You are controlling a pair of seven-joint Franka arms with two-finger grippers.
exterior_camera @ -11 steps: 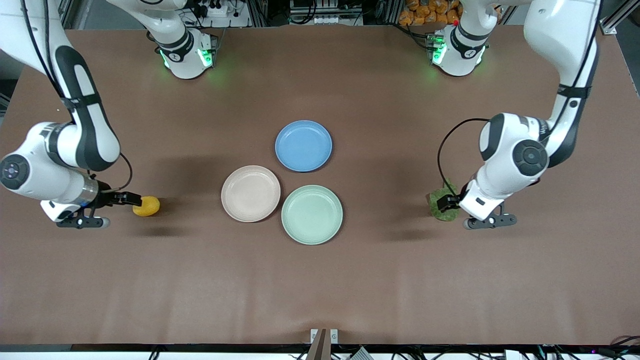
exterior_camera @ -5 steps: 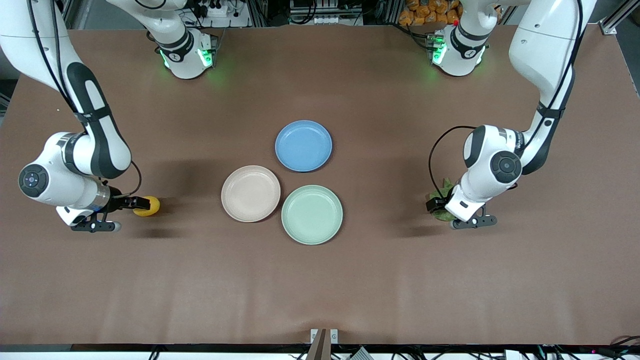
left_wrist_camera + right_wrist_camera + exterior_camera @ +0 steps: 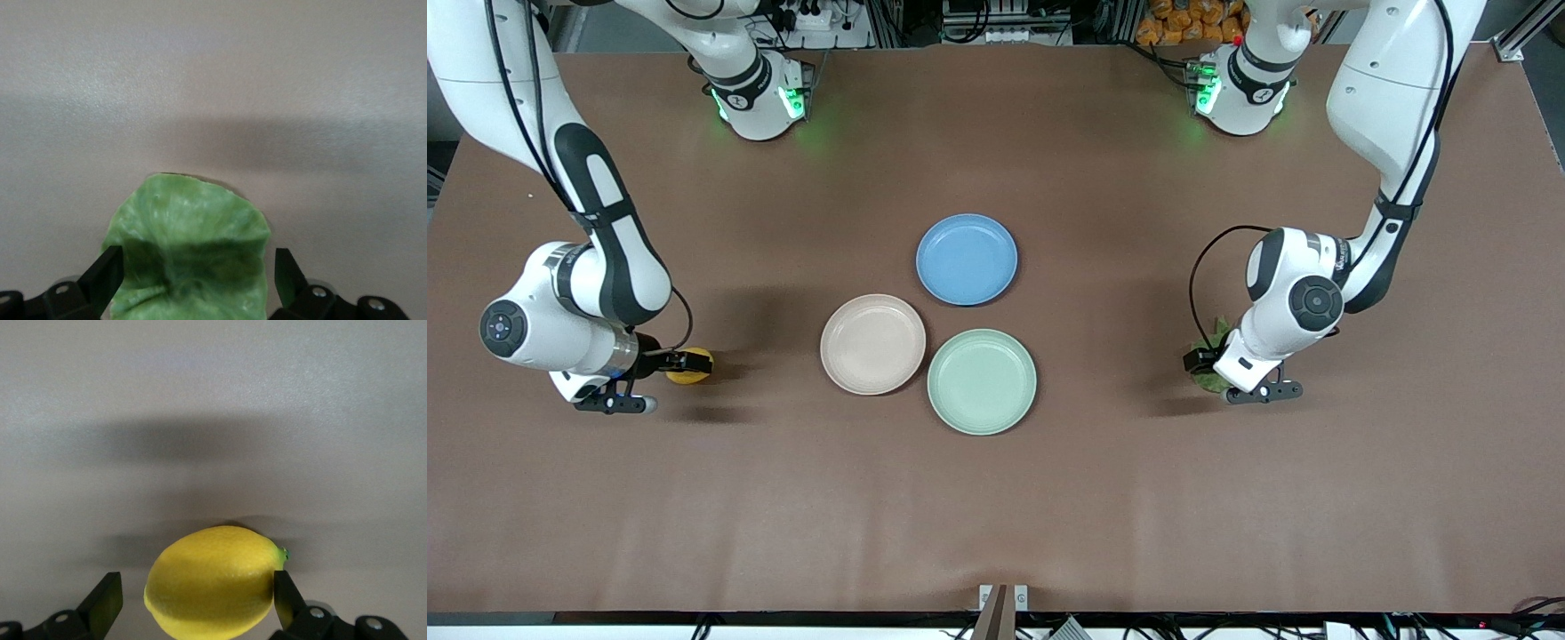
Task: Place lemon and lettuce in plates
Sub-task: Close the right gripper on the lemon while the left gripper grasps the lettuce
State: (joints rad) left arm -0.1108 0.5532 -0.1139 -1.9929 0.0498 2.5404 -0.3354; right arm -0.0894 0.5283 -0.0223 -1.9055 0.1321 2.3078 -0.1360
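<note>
Closing in on both targets at once, I've brought each arm inward and lower over the last second. My right gripper [image 3: 680, 363] has come down from above until its fingers straddle the lemon [image 3: 691, 366], which a second ago showed whole just off the fingertips and is now half covered from the front camera. In the right wrist view the jaws stand wide apart around the lemon [image 3: 212, 581], one finger [image 3: 285, 597] touching or nearly touching its stem end, the other finger [image 3: 103, 603] apart from it; nothing is gripped yet. The lemon sits on the table toward the right arm's end, well apart from the beige-pink plate [image 3: 872, 344].

My left gripper [image 3: 1202, 363] has likewise come down over the lettuce [image 3: 1209, 378], so far less of the leaf shows from the front than a second ago. The left wrist view has the lettuce [image 3: 190, 250] lying between spread jaws, one finger [image 3: 107, 277] at its edge, the other finger [image 3: 287, 277] just clear. It lies on the table toward the left arm's end, well apart from the mint green plate [image 3: 982, 381].

All three plates are bare, and the blue plate [image 3: 967, 259] sits farther from the front camera. I judge both approaches nearly finished: next comes closing, gently on the floppy leaf
</note>
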